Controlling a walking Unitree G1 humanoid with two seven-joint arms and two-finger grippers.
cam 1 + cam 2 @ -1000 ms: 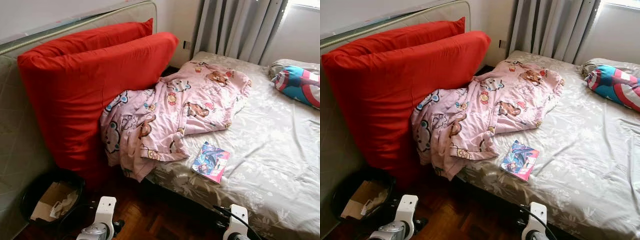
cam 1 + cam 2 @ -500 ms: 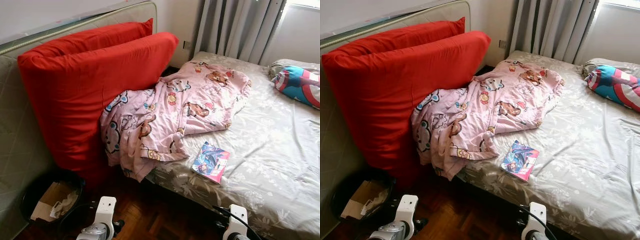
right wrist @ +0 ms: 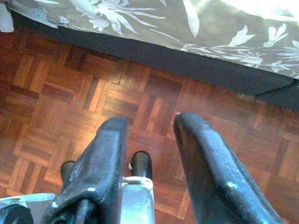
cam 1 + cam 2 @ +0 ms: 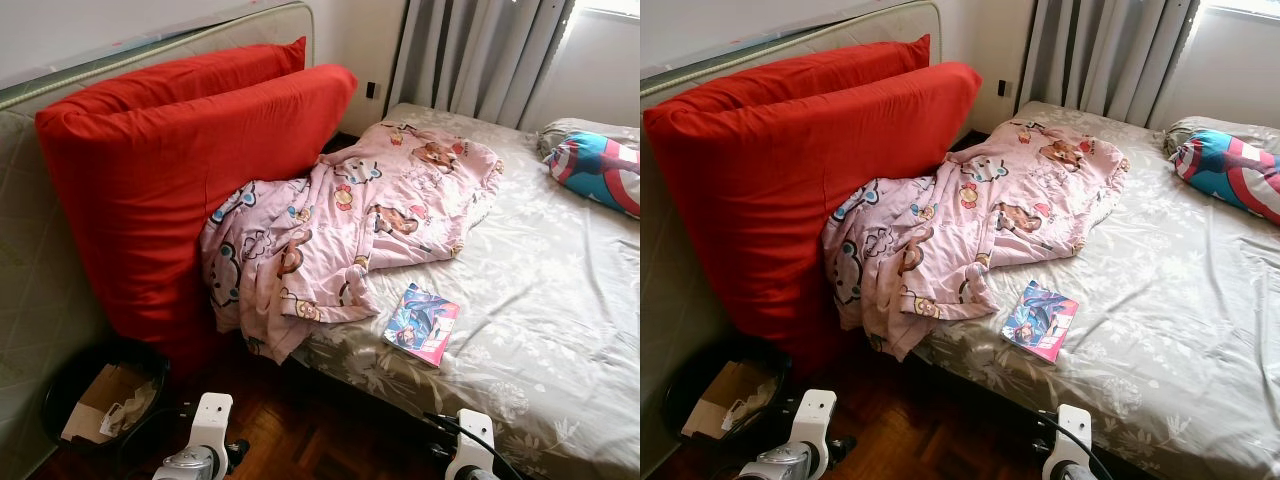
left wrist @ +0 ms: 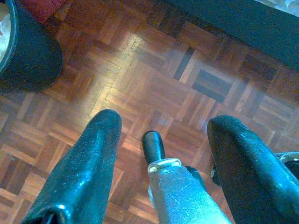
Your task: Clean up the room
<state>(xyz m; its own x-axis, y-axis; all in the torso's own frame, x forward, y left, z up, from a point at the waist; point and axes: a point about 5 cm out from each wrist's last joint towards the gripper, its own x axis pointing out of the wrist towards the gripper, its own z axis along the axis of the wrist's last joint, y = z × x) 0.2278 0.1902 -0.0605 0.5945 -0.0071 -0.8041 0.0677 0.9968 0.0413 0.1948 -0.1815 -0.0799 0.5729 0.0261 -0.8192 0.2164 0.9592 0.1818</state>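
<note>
A crumpled pink cartoon-print blanket lies across the near left part of the bed and hangs over its edge against a big red cushion. A colourful magazine rests on the floral sheet near the bed's front edge. Both arms hang low in front of the bed, the left arm and the right arm showing at the bottom. My left gripper is open over the parquet floor beside a black bin. My right gripper is open above the floor by the bed's base.
The black bin holding cardboard and paper stands on the floor at the left, in front of the red cushion. A blue, red and white pillow lies at the bed's far right. Grey curtains hang behind the bed. A mattress leans against the left wall.
</note>
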